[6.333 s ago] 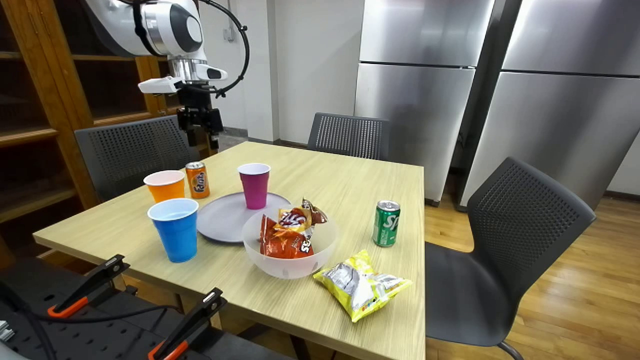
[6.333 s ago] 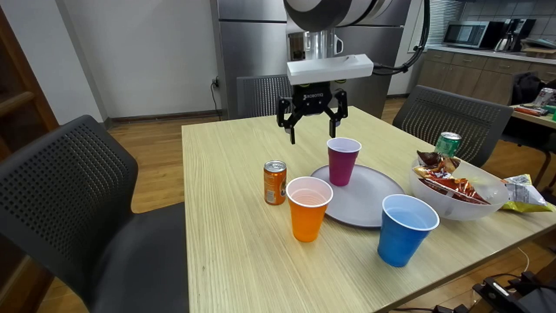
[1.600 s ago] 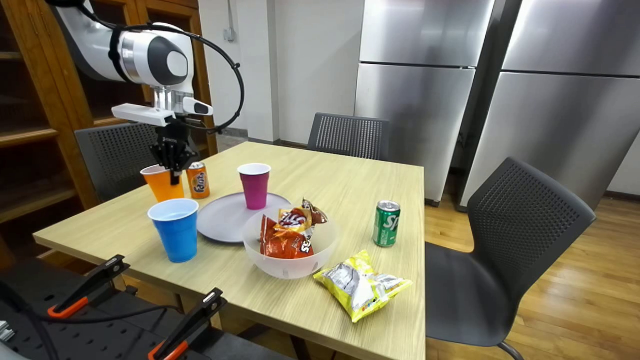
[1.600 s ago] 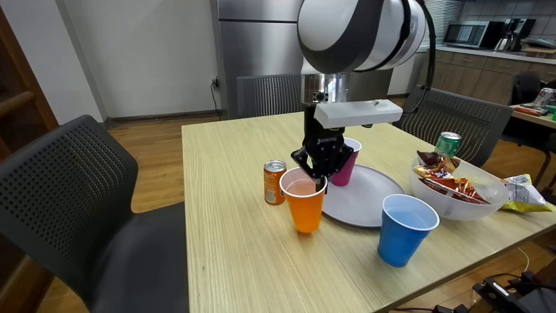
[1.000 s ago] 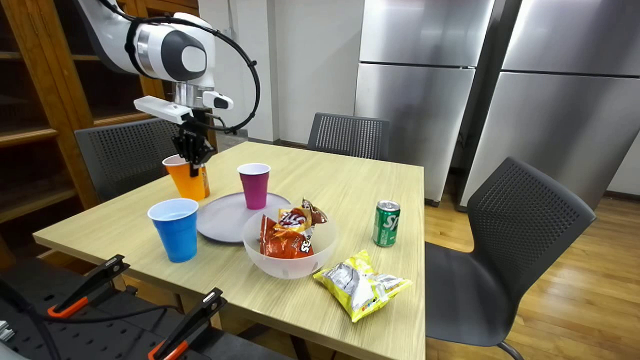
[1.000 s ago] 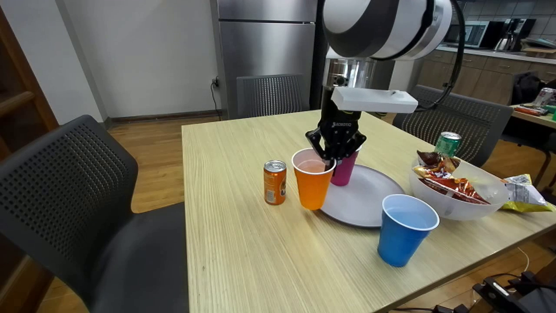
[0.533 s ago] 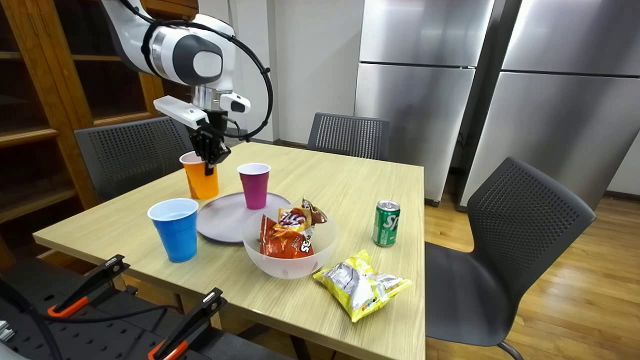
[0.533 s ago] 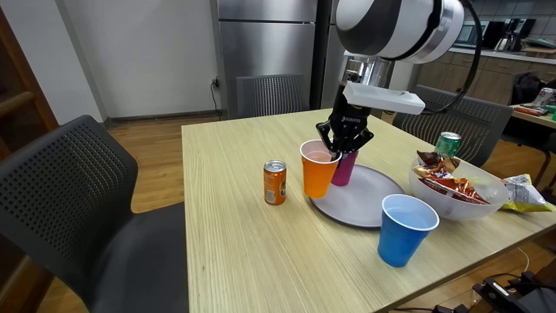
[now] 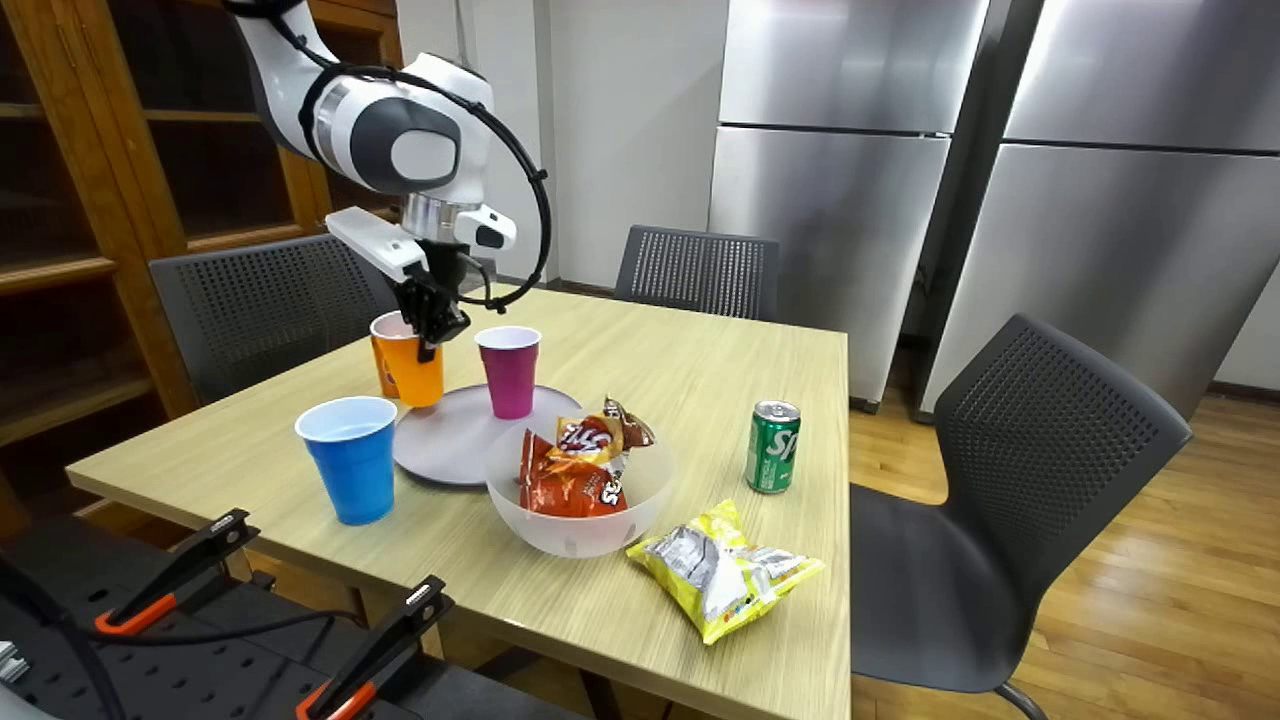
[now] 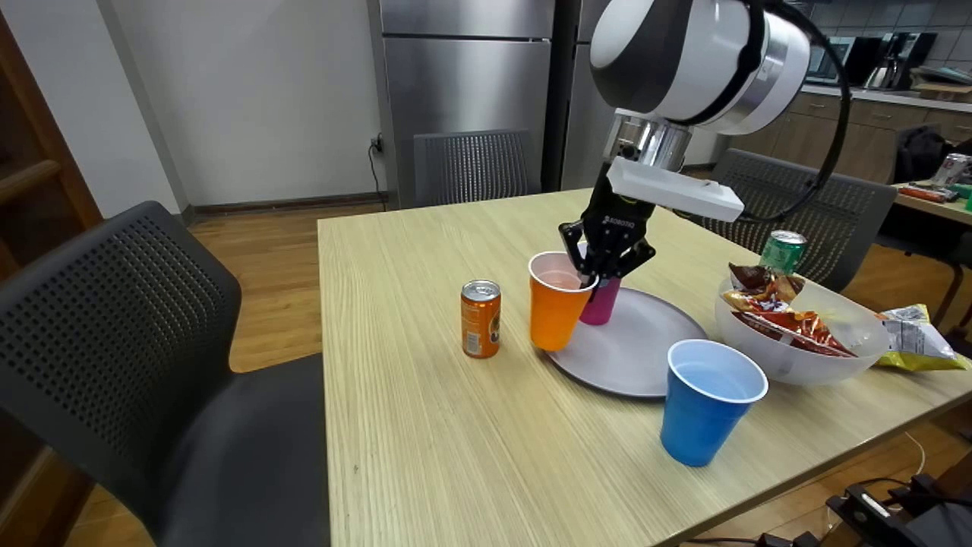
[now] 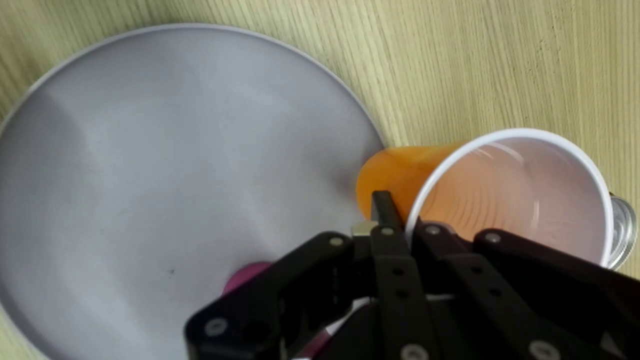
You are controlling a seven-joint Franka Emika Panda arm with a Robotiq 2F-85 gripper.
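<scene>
My pincer (image 11: 403, 225) is pinching the orange cup (image 10: 554, 315) by its rim: in the wrist view, one finger (image 11: 384, 207) lies against the outside and the other reaches inside, with the thin wall between them. The cup leans slightly, mouth upward, and its base shows at the edge of the grey plate (image 11: 175, 140); whether it touches the plate I cannot tell. A purple cup (image 9: 510, 375) stands upright on that plate, near my pincer, and I partly hide it in the wrist view. An orange can (image 10: 481, 323) stands on the wooden table (image 10: 410, 425) near the orange cup, and from my wrist only part of its top peeks past the cup's rim. A blue cup (image 9: 350, 465) stands upright on the table, near the plate. By the plate sits a cloudy bowl (image 9: 570, 540) with snack bags (image 9: 575, 490) in it, and a yellow bag (image 9: 715, 575) lies just beside the bowl. The green can (image 9: 773, 450) stands upright, well apart from me. Around the table I see dark chairs (image 9: 1050, 470).
</scene>
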